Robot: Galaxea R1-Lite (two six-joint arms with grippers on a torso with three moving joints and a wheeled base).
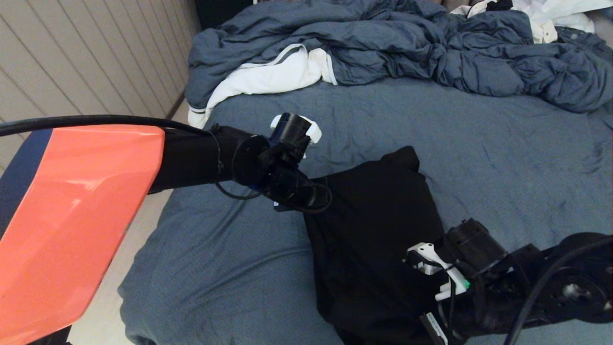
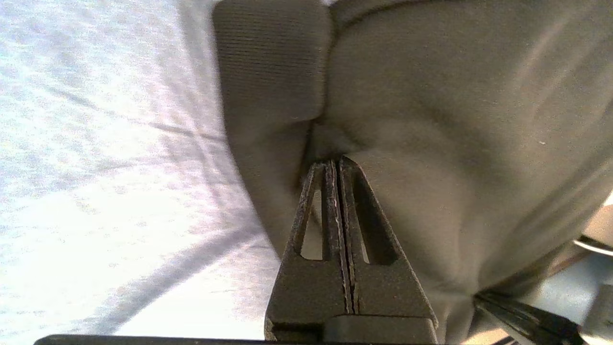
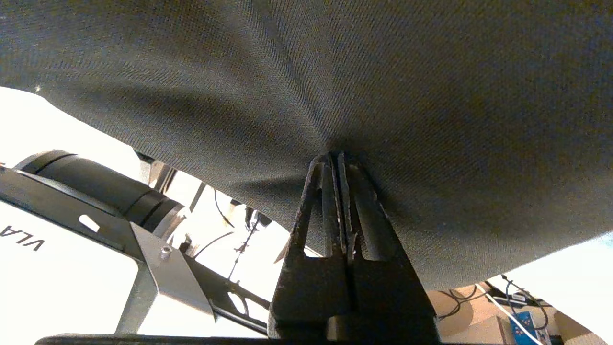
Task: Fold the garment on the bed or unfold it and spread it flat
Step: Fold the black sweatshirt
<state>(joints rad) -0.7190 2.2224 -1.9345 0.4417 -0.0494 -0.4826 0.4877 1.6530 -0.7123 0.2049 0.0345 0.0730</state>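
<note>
Garment (image 1: 378,230) lies mostly flat on the bed (image 1: 503,158), our left gripper (image 2: 335,165) and right gripper (image 3: 335,158) each clamped on its fabric. Thin pinches may slip, dropping it crumpled.

Only readable bit is in the right wrist view: upside-down letters "VLA" printed in dark on a white panel (image 3: 57,268) of the robot, cut off at the edge. Nothing legible anywhere else, no labels or numbers.
</note>
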